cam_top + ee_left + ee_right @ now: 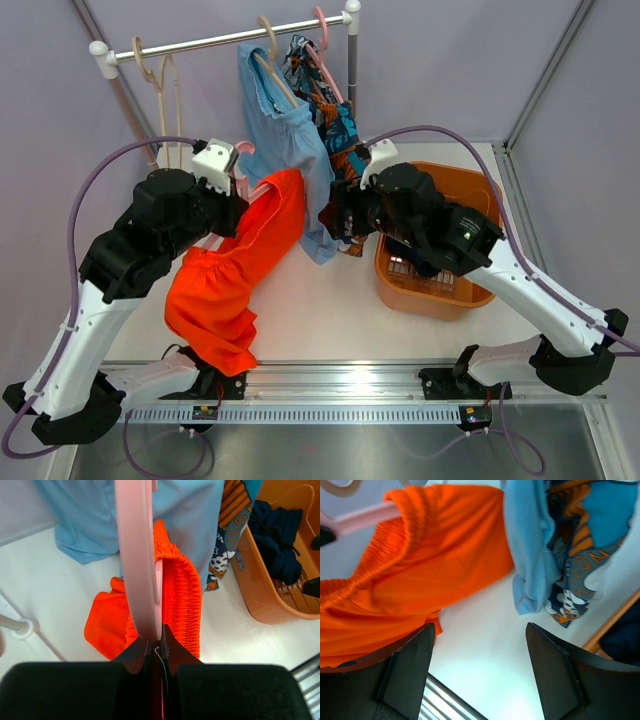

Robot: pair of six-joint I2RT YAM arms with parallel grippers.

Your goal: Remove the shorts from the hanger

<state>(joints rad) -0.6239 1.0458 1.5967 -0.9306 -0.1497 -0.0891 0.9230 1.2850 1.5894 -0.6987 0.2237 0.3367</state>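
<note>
White table carried an orange basket with the navy shorts inside it. Left of the basket, the left end effector was pinched on a pink hanger whose orange-red shorts trailed onto the table. The right end effector, spread and empty, hovered just left of the basket. Light blue shorts and multicolour shorts hung to the left of the basket. One likely risk was that the elastic waistband would snag on the hanger and drag it out of the pinch.

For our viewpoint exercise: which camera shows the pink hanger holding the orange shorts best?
Left wrist: the pink hanger sits close-up, clamped in the left gripper. Top external shows slivers; right wrist, one arm.
</note>
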